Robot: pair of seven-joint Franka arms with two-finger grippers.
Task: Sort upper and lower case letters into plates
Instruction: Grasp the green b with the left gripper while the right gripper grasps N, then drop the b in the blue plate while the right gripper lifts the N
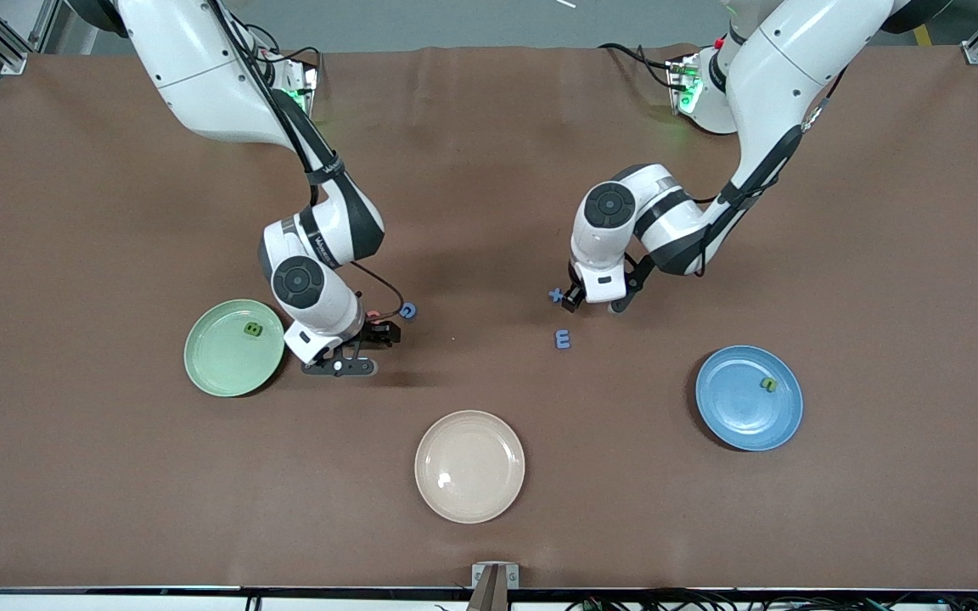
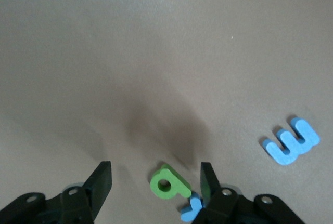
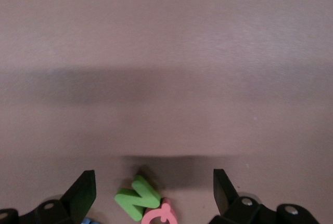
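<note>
The mint green plate (image 1: 216, 367) holds one green letter (image 1: 253, 330). The blue plate (image 1: 737, 412) holds another green letter (image 1: 768, 384). My left gripper (image 1: 575, 297) is open and low over the table, its fingers astride a green "p" (image 2: 169, 184). A blue "x" (image 2: 191, 209) touches that letter and also shows in the front view (image 1: 555, 295). A blue "E" (image 1: 563, 339) lies nearer the camera and shows in the left wrist view (image 2: 290, 141). My right gripper (image 1: 377, 333) is open and low over a green "N" (image 3: 137, 198) and a red letter (image 3: 162, 215). A blue letter lies beside it.
A cream-beige plate (image 1: 469, 466) sits near the front edge of the brown table, midway between the two coloured plates. The mint plate lies toward the right arm's end, the blue plate toward the left arm's end.
</note>
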